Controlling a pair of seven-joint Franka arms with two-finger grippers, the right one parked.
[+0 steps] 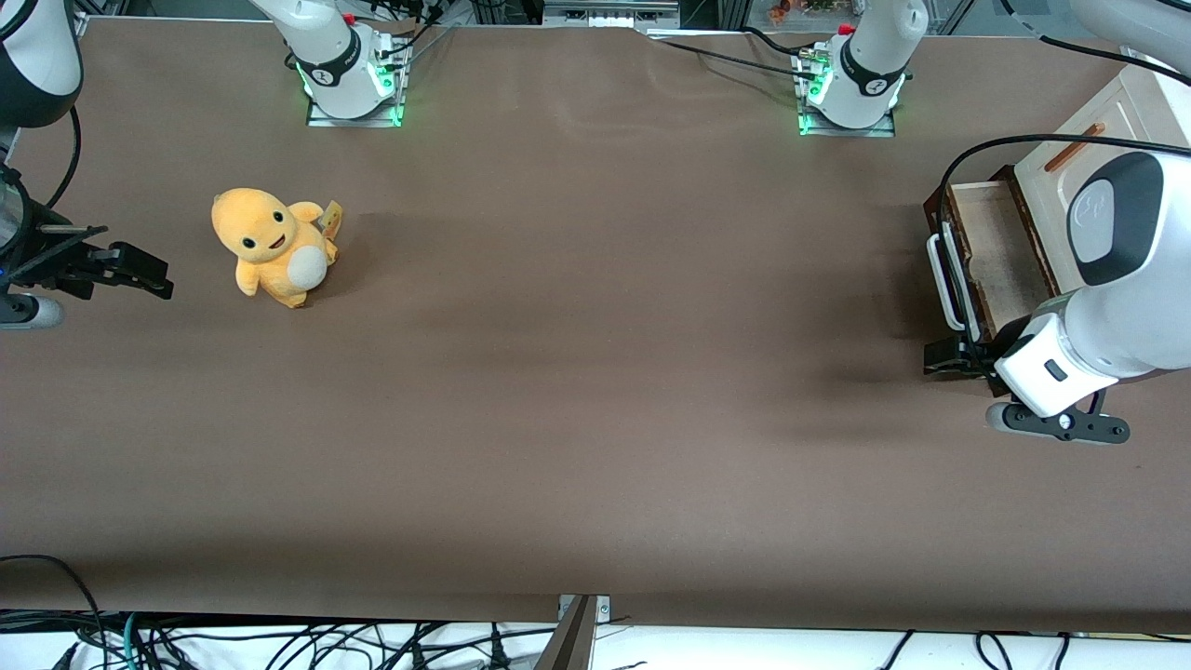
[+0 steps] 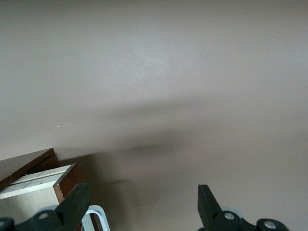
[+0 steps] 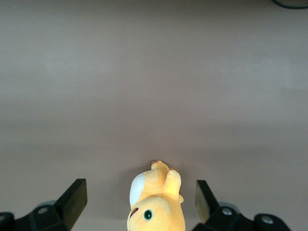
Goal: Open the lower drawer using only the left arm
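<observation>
The lower drawer stands pulled out of the cream cabinet, showing its pale beige tray. Its dark brown front carries a white loop handle. The left arm reaches over the drawer. Its gripper sits high at the end of the drawer front nearer the front camera. In the left wrist view the gripper is open wide over bare brown table. The white handle shows just inside one finger, apart from the other. The drawer's brown corner lies beside that finger.
A yellow plush toy sits on the brown table toward the parked arm's end. The cabinet's upper cream panel has a thin orange-brown handle. Two arm bases stand along the table edge farthest from the front camera.
</observation>
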